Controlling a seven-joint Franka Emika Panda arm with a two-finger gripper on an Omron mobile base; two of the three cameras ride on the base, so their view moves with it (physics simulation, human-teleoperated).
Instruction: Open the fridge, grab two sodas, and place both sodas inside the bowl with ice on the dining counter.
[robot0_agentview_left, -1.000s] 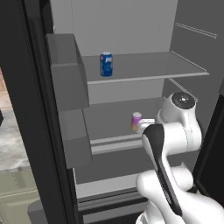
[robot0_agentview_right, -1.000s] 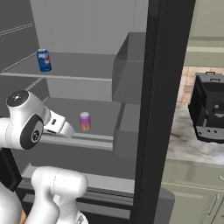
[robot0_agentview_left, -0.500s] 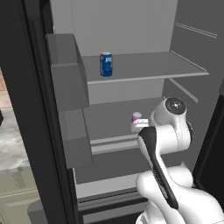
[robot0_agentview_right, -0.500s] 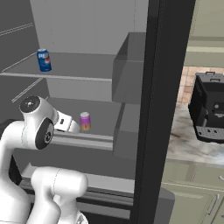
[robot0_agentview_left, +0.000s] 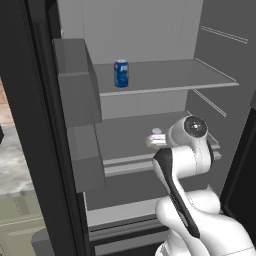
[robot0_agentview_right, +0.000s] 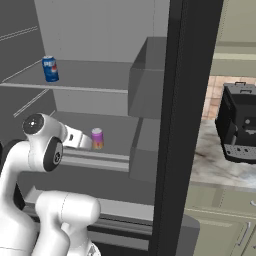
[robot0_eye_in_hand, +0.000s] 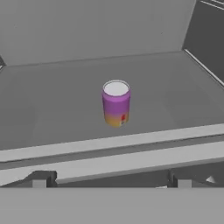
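**Open jaws face the pink soda on the fridge's lower shelf**

The fridge (robot0_agentview_left: 150, 30) stands open, black outside, light grey within, with grey door bins on either side. Two sodas are inside, one on each of two shelves. The blue soda (robot0_agentview_left: 121, 73) has a white marking and a pale top; it stands upright on the upper shelf (robot0_agentview_left: 170, 75), towards the left side in the left base view. The pink soda (robot0_eye_in_hand: 116, 103) is magenta at the top, fading to orange-yellow at the bottom, with a white lid and a small red mark low on its side. It stands upright on the lower shelf (robot0_eye_in_hand: 61, 109), set back from the front lip, alone on that shelf.

One white arm reaches into the fridge at lower-shelf height. Its gripper (robot0_eye_in_hand: 111, 178) tilts down towards the pink soda; in the hand view the can sits at about 12 o'clock from the jaws, well apart from them. The jaws stand wide open with nothing between them; the two dark fingertips (robot0_eye_in_hand: 40, 178) show low in the hand view, just outside the shelf's front edge. In the right base view the hand lies just left of the can, at about 9 o'clock. A black coffee machine (robot0_agentview_right: 242, 127) sits on the marble desk (robot0_agentview_right: 220, 167) beside the fridge.
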